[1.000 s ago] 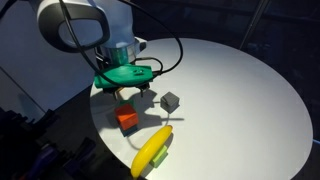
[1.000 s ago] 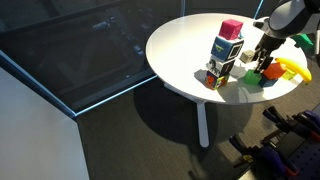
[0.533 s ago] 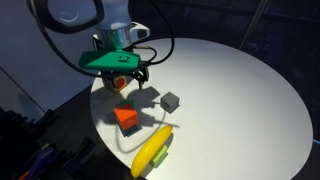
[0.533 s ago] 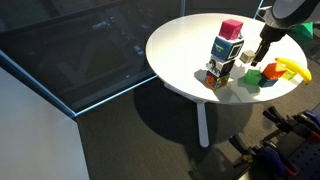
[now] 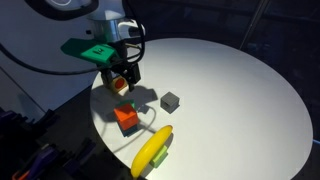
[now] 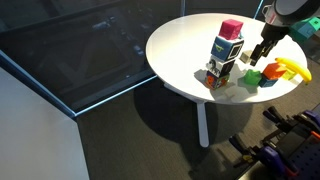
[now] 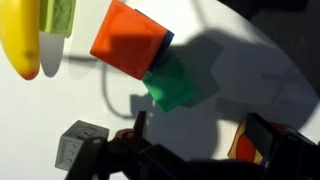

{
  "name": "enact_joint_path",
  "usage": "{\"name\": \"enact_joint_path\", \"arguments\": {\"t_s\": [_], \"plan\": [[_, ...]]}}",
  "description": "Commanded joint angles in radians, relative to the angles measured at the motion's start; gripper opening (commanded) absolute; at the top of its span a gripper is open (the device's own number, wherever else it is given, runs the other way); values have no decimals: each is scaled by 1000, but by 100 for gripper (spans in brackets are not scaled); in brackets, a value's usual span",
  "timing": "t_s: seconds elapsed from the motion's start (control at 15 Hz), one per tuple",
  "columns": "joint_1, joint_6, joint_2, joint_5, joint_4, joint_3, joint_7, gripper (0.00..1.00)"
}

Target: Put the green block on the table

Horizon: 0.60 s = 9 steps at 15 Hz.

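The green block (image 7: pixel 176 83) lies flat on the white table (image 7: pixel 230 70), touching a corner of the orange block (image 7: pixel 128 40). It also shows in an exterior view (image 6: pixel 253 75) beside the orange block (image 6: pixel 268 72). In an exterior view the orange block (image 5: pixel 126 118) is plain, and a corner of the green block shows behind it. My gripper (image 7: pixel 198 135) hangs open and empty above the table, its fingers wide apart, well above the green block. It shows in both exterior views (image 5: pixel 122 80) (image 6: pixel 262 52).
A banana (image 5: pixel 152 150) (image 7: pixel 24 35) lies on a flat light-green piece (image 7: pixel 59 18) near the table edge. A grey cube (image 5: pixel 170 101) (image 7: pixel 82 143) sits nearby. A tall stack of coloured blocks (image 6: pixel 226 52) stands close beside the gripper.
My gripper has risen from low over the blocks to well above the table. The green block stays on the table beside the orange block.
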Motion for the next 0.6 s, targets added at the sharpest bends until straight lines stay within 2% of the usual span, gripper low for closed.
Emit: {"name": "enact_joint_path", "arguments": {"t_s": [0.0, 0.53], "plan": [[19, -67, -88, -10, -39, -6, 78, 100], [96, -95, -244, 9, -94, 32, 180, 100]]}}
